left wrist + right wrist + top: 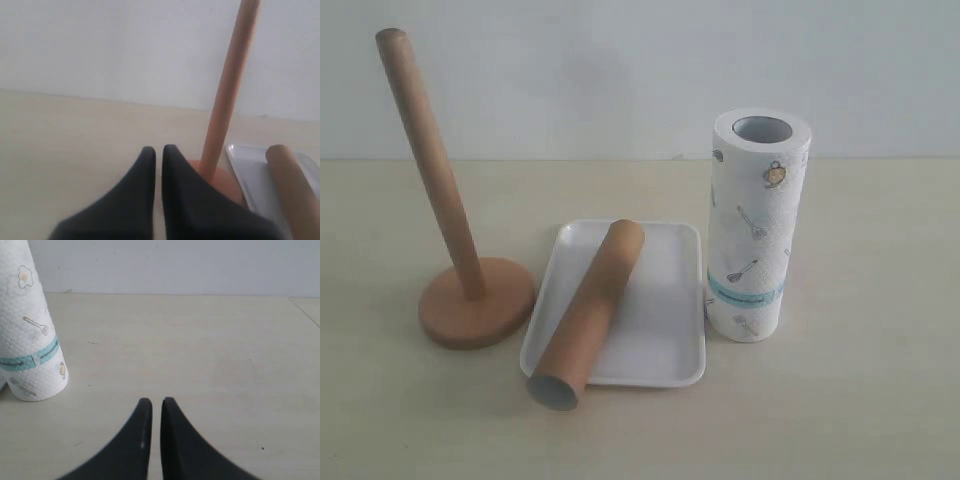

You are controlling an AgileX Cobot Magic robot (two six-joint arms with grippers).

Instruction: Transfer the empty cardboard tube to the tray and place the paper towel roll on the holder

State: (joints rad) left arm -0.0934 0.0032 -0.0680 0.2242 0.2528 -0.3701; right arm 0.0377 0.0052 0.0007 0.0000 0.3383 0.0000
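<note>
Lying slantwise on the white rectangular tray (665, 310), the brown cardboard tube (588, 310) overhangs its near rim. At the tray's 3 o'clock stands the printed white paper towel roll (752, 240), at 9 o'clock the light wooden holder (470, 300). Both the left gripper (158, 150) and the right gripper (152, 402) are clenched, empty.

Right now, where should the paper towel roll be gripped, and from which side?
Probably the paper towel roll at mid-height, from its free right side with the right gripper: it stands upright, and the tray crowds its left. Jaws look shut, so open first.
</note>
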